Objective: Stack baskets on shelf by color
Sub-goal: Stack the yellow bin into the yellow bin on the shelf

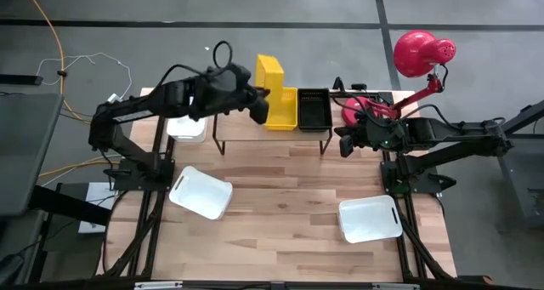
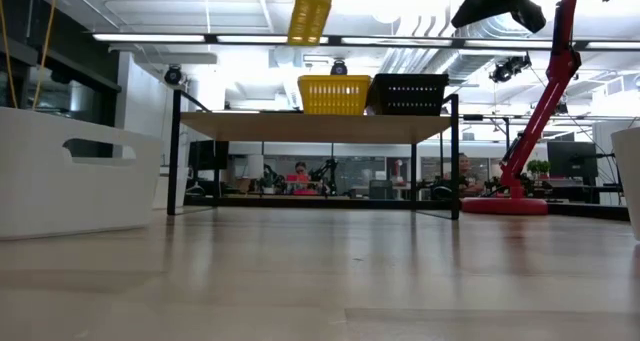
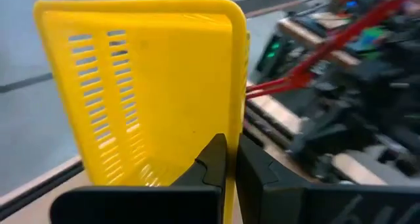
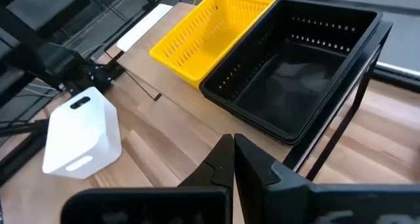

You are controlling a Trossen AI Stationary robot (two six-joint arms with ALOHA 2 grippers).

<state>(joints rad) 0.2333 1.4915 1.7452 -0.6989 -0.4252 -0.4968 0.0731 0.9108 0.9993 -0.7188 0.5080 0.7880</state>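
Left gripper (image 3: 230, 159), jaws clenched on rim of a raised yellow basket (image 3: 154, 86), holds it tilted on edge above the shelf (image 1: 234, 130); its far end cut off in low view. Right gripper (image 4: 233, 159), jaws pressed together, empty, hovers at shelf's 3 o'clock end. Second yellow basket (image 1: 283, 110) & black basket (image 1: 314, 109) sit touching on shelf. White baskets (image 1: 201, 192) lie on tabletop at 7 & 5 o'clock, w/ open room between. Red lamp (image 1: 421, 54) at 1 o'clock.

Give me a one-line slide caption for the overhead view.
Left gripper holds a yellow basket above another yellow basket on the shelf, beside a black basket.
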